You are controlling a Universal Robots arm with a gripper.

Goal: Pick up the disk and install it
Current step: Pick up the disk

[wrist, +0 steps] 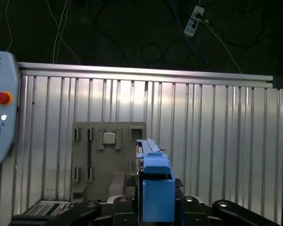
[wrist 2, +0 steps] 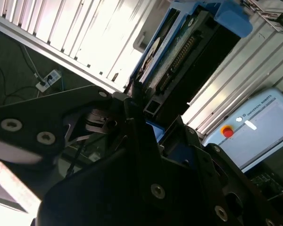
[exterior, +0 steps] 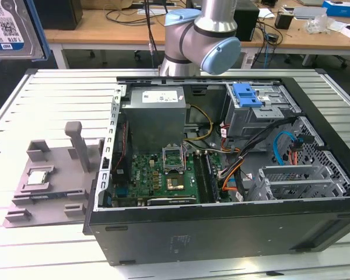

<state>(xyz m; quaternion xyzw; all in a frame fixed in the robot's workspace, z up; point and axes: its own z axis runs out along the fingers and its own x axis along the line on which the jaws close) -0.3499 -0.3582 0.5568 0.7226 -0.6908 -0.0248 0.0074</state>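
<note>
The disk point(exterior: 10, 28) is a silver hard drive with a white-and-blue label and a blue bracket. It hangs high in the top corner at the exterior view's left, well above the slatted table point(exterior: 58, 93). In the second wrist view the disk point(wrist 2: 177, 52) runs edge-on out of my gripper point(wrist 2: 142, 101), which is shut on its near end. In the first wrist view the disk's blue bracket point(wrist: 155, 186) stands between the black gripper parts, above the table.
The open computer case point(exterior: 221, 175) lies on the table, with a grey cage and blue latch point(exterior: 248, 96) inside. A grey fixture point(exterior: 46, 181) holds a small square chip point(exterior: 38, 177). A teach pendant point(wrist: 2, 113) lies beside the table.
</note>
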